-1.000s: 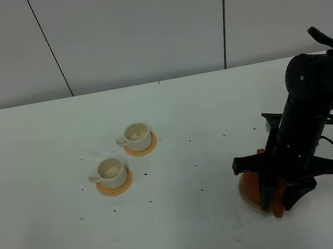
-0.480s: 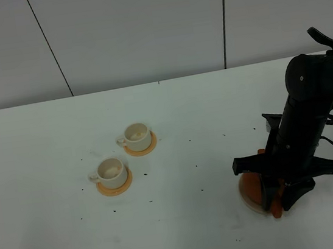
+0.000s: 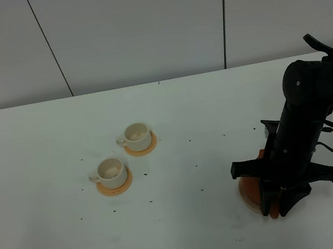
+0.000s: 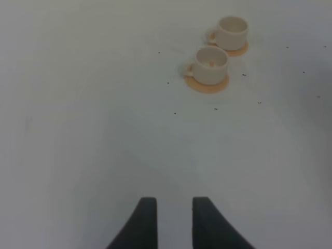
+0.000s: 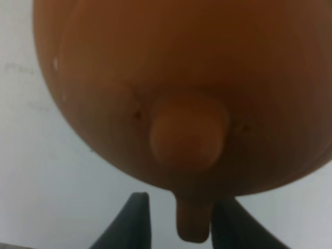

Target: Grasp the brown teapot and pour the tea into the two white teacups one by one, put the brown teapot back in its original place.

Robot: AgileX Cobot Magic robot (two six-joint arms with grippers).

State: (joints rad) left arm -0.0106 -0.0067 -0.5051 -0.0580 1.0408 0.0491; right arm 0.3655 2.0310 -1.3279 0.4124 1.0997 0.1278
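The right claw has its two dark fingers apart, one on each side of the teapot's loop handle; one finger is at the handle's edge, a gap shows beside the other, and no firm clamp is visible. The right wrist view shows this, with the lid knob and round brown body filling the frame. From the high camera the teapot is almost wholly hidden behind the claw, low at the right near side of the table, well apart from the two cups, each on its own orange mat.

The left claw appears only in its own wrist view: fingers slightly apart, nothing between them, above bare table, the cups far ahead.

The right arm enters from the right, its rounded joint high, and slants down and leftward, the claw pointing down at the table.
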